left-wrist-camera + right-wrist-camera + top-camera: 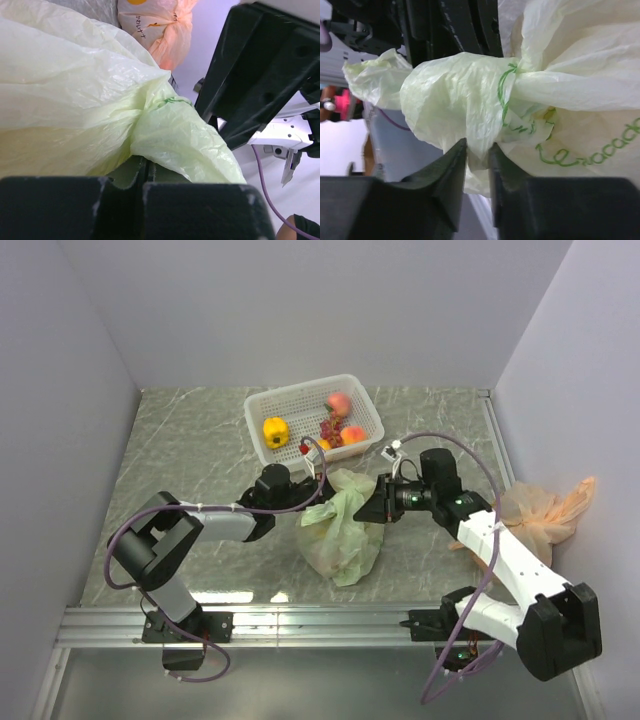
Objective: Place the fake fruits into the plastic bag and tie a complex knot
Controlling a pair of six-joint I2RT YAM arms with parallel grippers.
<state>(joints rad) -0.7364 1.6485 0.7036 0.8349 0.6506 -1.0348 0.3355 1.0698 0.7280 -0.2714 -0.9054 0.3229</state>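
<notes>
As the handles need drawing tight, bag point(340, 530): lies just in front of the basket point(262, 405).
Left gripper point(142, 172): pressed together on a fold of bag film, probably to anchor that side.
Right gripper point(477, 157): pinching the bag film beside the knot, probably to pull outward.
Neck point(512, 95): cinched, with its long axis running toward the basket's near wall.
Fruits point(338, 402): several lie in the basket.

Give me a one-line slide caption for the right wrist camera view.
Right gripper pinching a fold of the pale green plastic bag just beside its knot.
</notes>
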